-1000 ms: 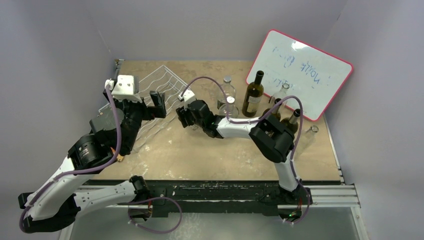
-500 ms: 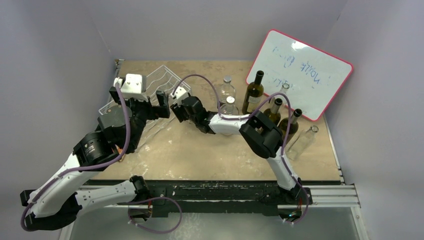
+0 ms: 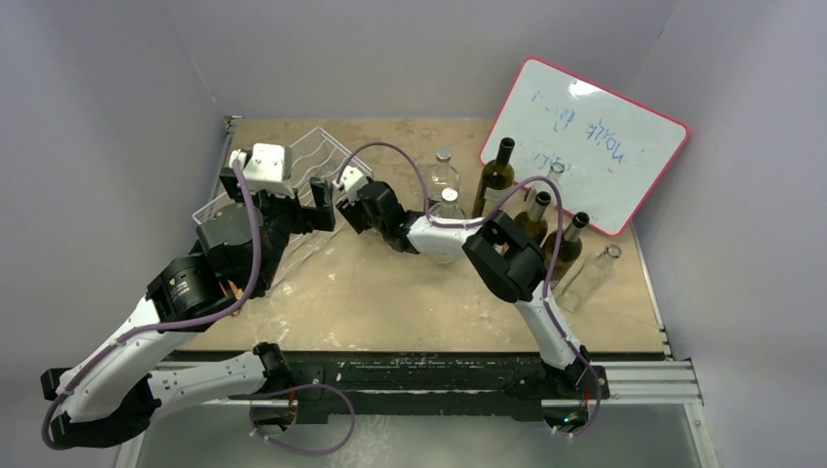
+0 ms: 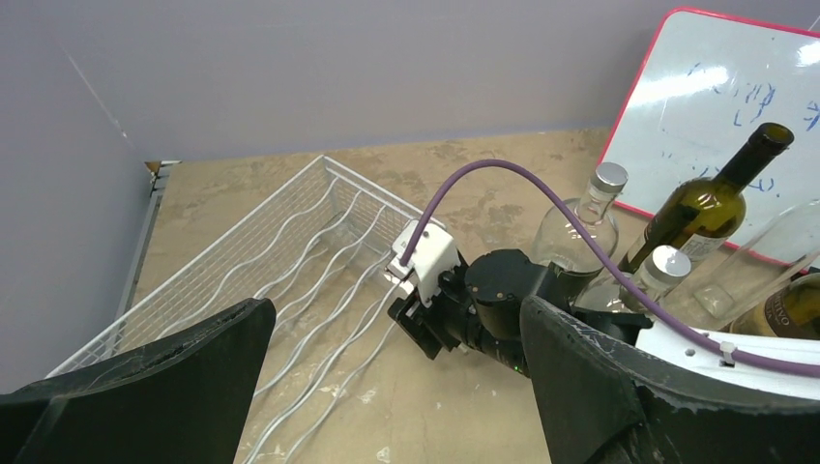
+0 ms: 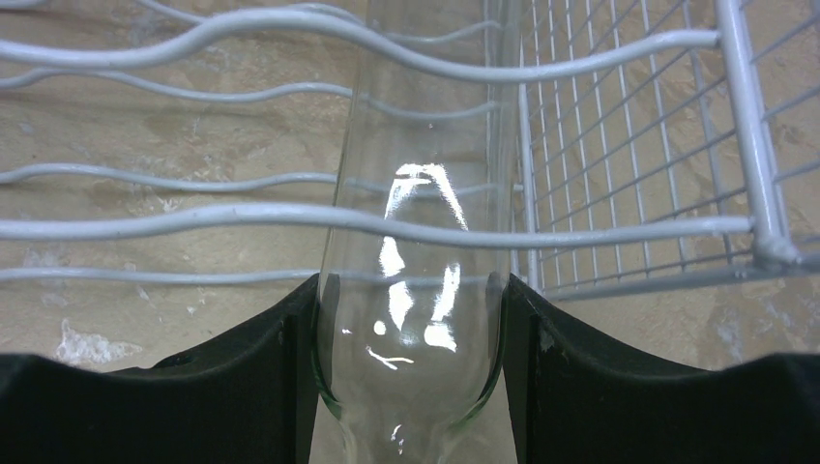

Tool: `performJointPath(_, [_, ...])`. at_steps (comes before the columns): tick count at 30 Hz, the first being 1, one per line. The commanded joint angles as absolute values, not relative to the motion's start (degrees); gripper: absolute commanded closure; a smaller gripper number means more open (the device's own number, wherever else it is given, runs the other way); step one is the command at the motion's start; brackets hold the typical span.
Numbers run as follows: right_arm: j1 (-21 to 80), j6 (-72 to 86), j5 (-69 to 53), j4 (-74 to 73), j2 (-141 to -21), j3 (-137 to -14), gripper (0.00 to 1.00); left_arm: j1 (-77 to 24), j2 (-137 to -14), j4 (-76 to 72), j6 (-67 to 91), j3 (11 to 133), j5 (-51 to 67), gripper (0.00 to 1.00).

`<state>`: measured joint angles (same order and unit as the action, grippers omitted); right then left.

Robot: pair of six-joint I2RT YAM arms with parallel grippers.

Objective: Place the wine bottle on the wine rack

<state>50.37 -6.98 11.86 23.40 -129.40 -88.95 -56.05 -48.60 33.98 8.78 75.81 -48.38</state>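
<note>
The right end effector [image 5: 409, 300] is closed on a clear glass wine bottle [image 5: 416, 193], with 1 black finger [image 5: 261, 377] pressed to each side of its body. The bottle points away from the wrist camera over the wavy rods of the white wine rack [image 3: 314, 154]. The rods show across the glass, and it is not possible to tell whether the bottle rests in a groove or hangs just above one. The rack's mesh side wall stands just beside the bottle in that view.

From above, the rack sits at the back left of the tan surface [image 3: 390, 302], and the right arm reaches across to the rack's right edge. The held bottle is too transparent to make out from there.

The left end effector [image 4: 395, 329] stands wide, its 2 fingers far apart and closed on no object. It hovers over the rack's near part, facing the right wrist.

The other bottles stand together on the right of the surface, apart from the rack. They include a dark green bottle [image 3: 494, 185] with an open neck and a clear capped bottle [image 3: 444, 171] just to its left, with more dark and clear bottles nearer the right edge. A pink-framed whiteboard [image 3: 585, 136] with blue writing leans behind them.
</note>
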Motion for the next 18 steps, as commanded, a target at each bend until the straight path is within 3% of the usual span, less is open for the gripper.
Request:
performJointPath(1, [49.8,-8.4,9.6,27.9,-129.5,-94.8,0.89,-56.2,-48.4,32.7,8.6,77.3,-47.4,0.0])
performJointPath(10, [49.7,-8.4,8.9,27.4,-132.2,-97.7,0.75,-56.1,-48.1,32.9,8.9,77.0,-47.1,0.0])
performJointPath(18, [49.6,-7.8,10.4,28.5,-131.4,-97.0,0.41,-56.2,-47.7,33.1,9.8,77.2,-47.1,0.0])
